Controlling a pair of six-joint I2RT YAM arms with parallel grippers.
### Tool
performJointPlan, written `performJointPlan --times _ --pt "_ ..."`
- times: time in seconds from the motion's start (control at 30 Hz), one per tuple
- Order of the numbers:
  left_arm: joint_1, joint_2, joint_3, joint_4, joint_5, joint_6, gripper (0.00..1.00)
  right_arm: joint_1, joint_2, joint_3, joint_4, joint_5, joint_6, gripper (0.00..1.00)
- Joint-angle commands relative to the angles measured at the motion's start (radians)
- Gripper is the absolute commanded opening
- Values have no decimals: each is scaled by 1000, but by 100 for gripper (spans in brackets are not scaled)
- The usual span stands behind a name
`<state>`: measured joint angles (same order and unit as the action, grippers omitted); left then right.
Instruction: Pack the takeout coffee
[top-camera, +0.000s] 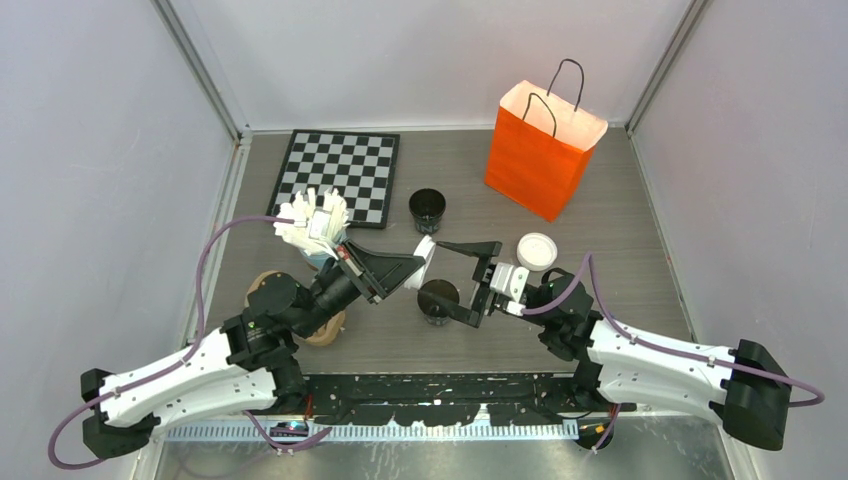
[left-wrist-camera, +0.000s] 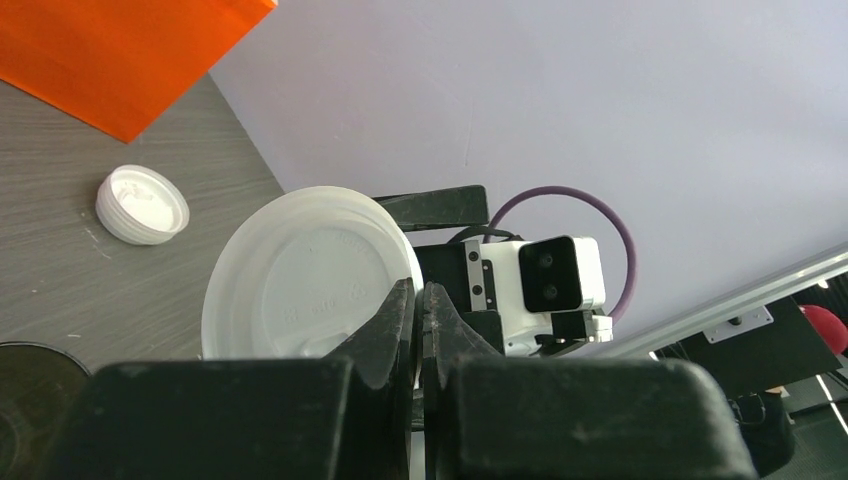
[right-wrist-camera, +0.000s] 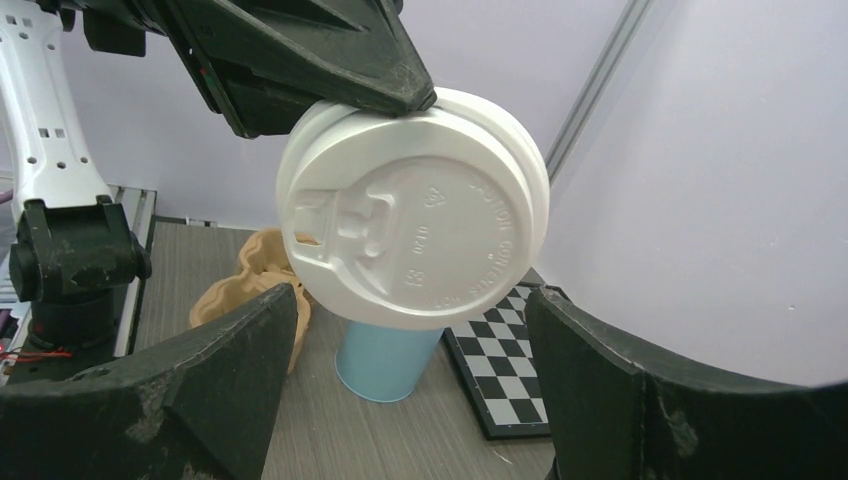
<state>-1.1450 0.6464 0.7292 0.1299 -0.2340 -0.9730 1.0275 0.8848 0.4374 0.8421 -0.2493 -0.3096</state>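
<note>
My left gripper (top-camera: 418, 262) is shut on the rim of a round white lid (top-camera: 425, 250), holding it on edge above the table. In the left wrist view the lid (left-wrist-camera: 300, 285) sits pinched between the closed fingers (left-wrist-camera: 398, 310). My right gripper (top-camera: 438, 272) stands open facing that lid (right-wrist-camera: 420, 210), one finger on each side and not touching it. Two open black takeout coffee cups stand on the table: one (top-camera: 438, 300) under the right gripper, one (top-camera: 427, 208) farther back. A stack of white lids (top-camera: 537, 250) lies to the right.
An orange paper bag (top-camera: 545, 150) stands open at the back right. A checkerboard (top-camera: 338, 175) lies at the back left, with a light-blue cup (right-wrist-camera: 385, 360) of white sticks at its near corner. A brown cardboard cup carrier (right-wrist-camera: 245, 280) lies by the left arm.
</note>
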Motion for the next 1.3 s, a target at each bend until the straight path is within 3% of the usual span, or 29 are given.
performJointPlan --times 0.0,0.33,0.83,0.9,0.97,1.03,1.17,1.27 --pt "3 5 -10 80 21 -24 0 15 8 43 57 -2 -26 88" --pt "3 33 -8 88 36 -39 0 22 -9 27 46 30 -36 88" --pt "1 14 -10 64 1 -40 1 23 -24 -56 100 20 22 74" --pt "2 9 -10 62 -4 -33 9 23 -22 -66 109 20 33 73" --pt "2 1 -8 52 -18 -20 35 22 -26 -76 112 29 59 73" --pt "2 -8 1 29 -36 23 52 23 -33 -86 106 65 114 72" --pt "2 -14 77 -183 -88 206 77 22 -78 -116 52 176 250 71" --pt "2 5 141 -356 -130 315 93 22 -150 -104 -102 319 384 69"
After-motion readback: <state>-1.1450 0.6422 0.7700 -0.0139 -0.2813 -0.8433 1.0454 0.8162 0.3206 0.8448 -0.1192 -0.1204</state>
